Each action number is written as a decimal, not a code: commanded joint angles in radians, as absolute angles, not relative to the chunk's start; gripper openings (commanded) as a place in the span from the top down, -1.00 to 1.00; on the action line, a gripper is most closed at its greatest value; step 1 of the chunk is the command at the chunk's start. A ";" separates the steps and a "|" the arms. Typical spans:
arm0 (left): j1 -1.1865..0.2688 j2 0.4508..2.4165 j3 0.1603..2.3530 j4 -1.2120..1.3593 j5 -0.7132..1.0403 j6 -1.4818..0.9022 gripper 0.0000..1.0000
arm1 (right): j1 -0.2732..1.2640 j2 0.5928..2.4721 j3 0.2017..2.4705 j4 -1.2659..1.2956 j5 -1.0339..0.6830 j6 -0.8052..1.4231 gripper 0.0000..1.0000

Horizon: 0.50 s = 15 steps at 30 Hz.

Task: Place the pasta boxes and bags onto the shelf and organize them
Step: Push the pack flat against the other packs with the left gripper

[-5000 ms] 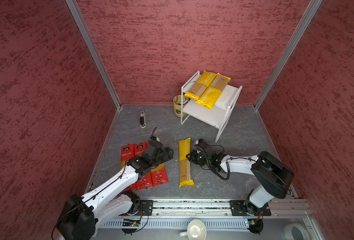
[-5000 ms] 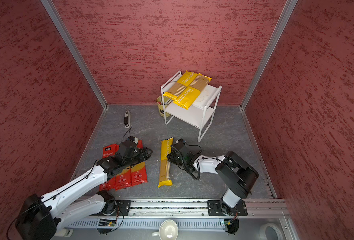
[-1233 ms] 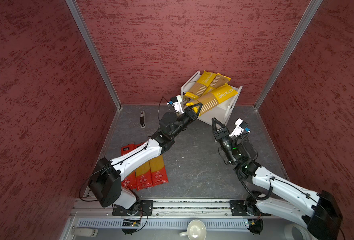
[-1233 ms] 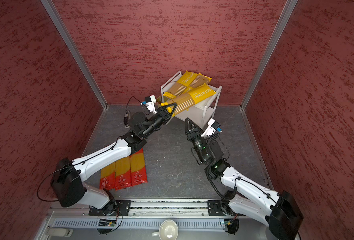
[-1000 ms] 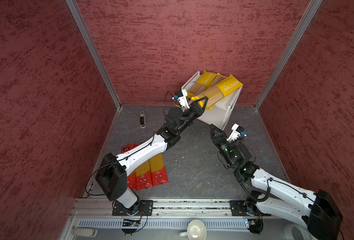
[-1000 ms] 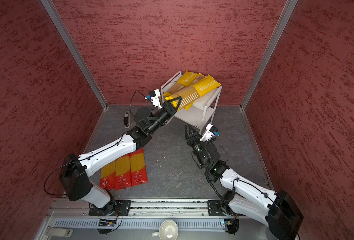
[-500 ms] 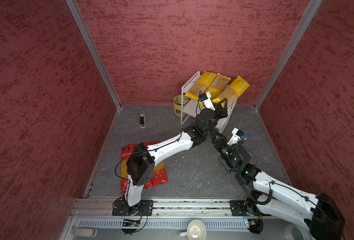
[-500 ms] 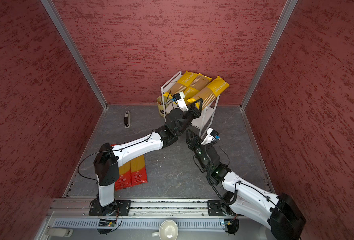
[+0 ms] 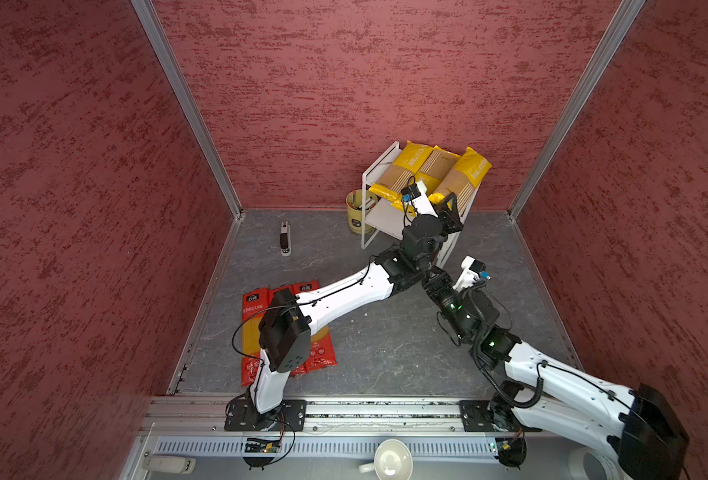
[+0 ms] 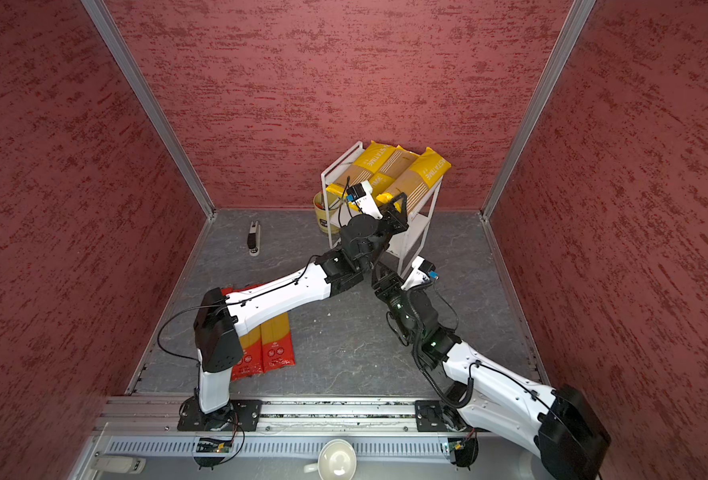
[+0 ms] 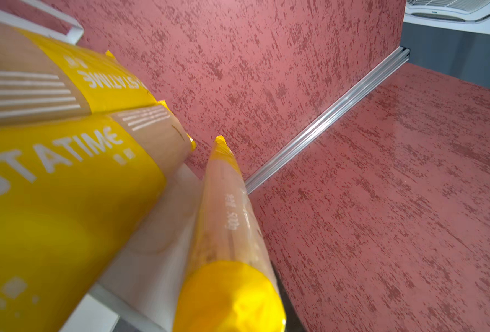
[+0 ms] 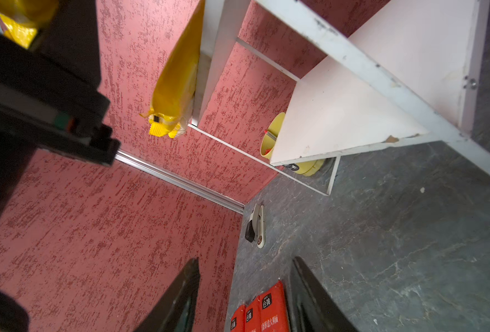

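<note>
Top views: left arm up at the shelf's top tier, yellow pack in grip.
With left pincer (image 9: 447,203), clenched on near end of third yellow pack (image 9: 466,174), angled over right side of shelf (image 9: 365,216) top board, just beside two yellow packs (image 9: 420,165) lying there (far end poking past the back edge). From left wrist view: same pack (image 11: 229,230) seen edge-on, strip of bare white board between it and its neighbours; cannot tell whether resting on the board. With right pincer (image 12: 243,260), released and gripping nothing, low by shelf's front leg, under left arm in both top views. On grey counter (image 9: 385,353), near left arm's base: three red packs (image 9: 252,305) side by side, partly hidden. Beside shelf's left side: yellow cup (image 9: 356,214).
</note>
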State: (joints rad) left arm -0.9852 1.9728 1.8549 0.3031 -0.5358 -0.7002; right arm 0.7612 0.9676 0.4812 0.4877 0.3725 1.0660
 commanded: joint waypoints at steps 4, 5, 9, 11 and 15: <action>-0.942 1.987 1.973 0.410 -0.628 -0.649 0.96 | 0.758 0.957 0.482 0.494 0.360 1.095 -0.05; -0.939 1.996 1.983 0.403 -0.614 -0.656 0.96 | 0.759 0.954 0.482 0.492 0.360 1.094 -0.05; -0.958 2.018 1.984 0.366 -0.598 -0.689 0.94 | 0.759 0.947 0.479 0.486 0.363 1.091 -0.05; -0.975 2.021 1.969 0.341 -0.586 -0.726 0.93 | 0.759 0.943 0.474 0.487 0.367 1.092 -0.05; -1.014 2.009 1.925 0.337 -0.582 -0.738 0.90 | 0.759 0.946 0.463 0.494 0.368 1.098 -0.05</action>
